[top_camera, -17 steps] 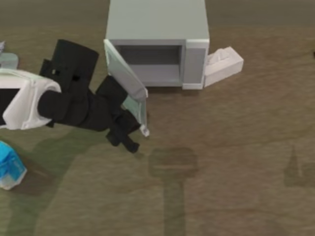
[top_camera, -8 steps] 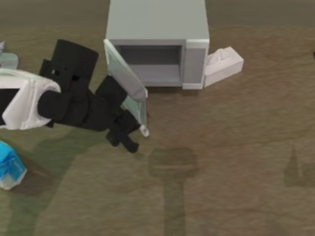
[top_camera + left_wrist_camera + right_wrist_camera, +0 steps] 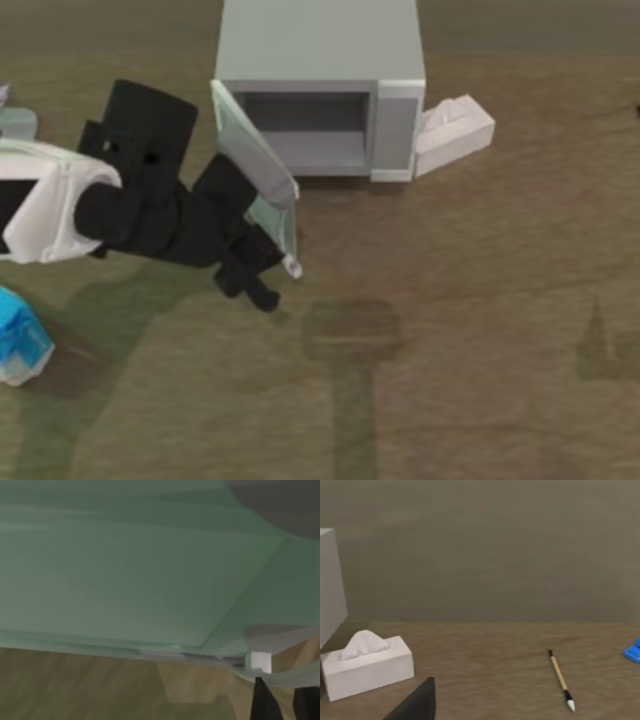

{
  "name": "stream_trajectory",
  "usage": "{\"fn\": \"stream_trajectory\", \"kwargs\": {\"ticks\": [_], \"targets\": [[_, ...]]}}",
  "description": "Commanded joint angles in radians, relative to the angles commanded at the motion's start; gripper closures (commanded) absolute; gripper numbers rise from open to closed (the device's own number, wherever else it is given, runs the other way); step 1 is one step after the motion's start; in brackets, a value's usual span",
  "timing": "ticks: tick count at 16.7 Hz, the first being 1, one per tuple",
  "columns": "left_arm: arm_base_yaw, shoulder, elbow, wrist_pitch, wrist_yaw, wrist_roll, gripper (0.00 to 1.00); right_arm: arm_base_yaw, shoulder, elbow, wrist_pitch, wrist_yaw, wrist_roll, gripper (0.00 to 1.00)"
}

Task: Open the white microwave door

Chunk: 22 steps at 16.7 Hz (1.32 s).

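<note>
We see a table [image 3: 480, 330] of matt brown wood grain. The white microwave [image 3: 318, 45] looks like smooth matt plastic or painted metal, and the microwave door [image 3: 255, 155] has a translucent greenish pane. Our left gripper [image 3: 262, 278] looks like matt black plastic. The tissue box [image 3: 367, 667] looks like plain white card.

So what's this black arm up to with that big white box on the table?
The left arm's gripper is at the free edge of the grey-windowed microwave door, by its handle. The door hangs swung well out from the large white microwave, hinged on the top view's left side, so the grey cavity shows. The right arm is out of the top view, parked well away from a small white tissue box that sits against the microwave's right side.
</note>
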Motion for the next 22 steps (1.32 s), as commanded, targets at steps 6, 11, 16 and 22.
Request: {"fn": "stream_trajectory", "kwargs": {"ticks": [6, 11, 16, 22], "targets": [[0.028, -0.004, 0.005, -0.021, 0.03, 0.056, 1.0, 0.0, 0.0, 0.0, 0.0, 0.0, 0.0, 0.0], [0.028, -0.004, 0.005, -0.021, 0.03, 0.056, 1.0, 0.0, 0.0, 0.0, 0.0, 0.0, 0.0, 0.0], [0.028, -0.004, 0.005, -0.021, 0.03, 0.056, 1.0, 0.0, 0.0, 0.0, 0.0, 0.0, 0.0, 0.0], [0.028, -0.004, 0.005, -0.021, 0.03, 0.056, 1.0, 0.0, 0.0, 0.0, 0.0, 0.0, 0.0, 0.0]]}}
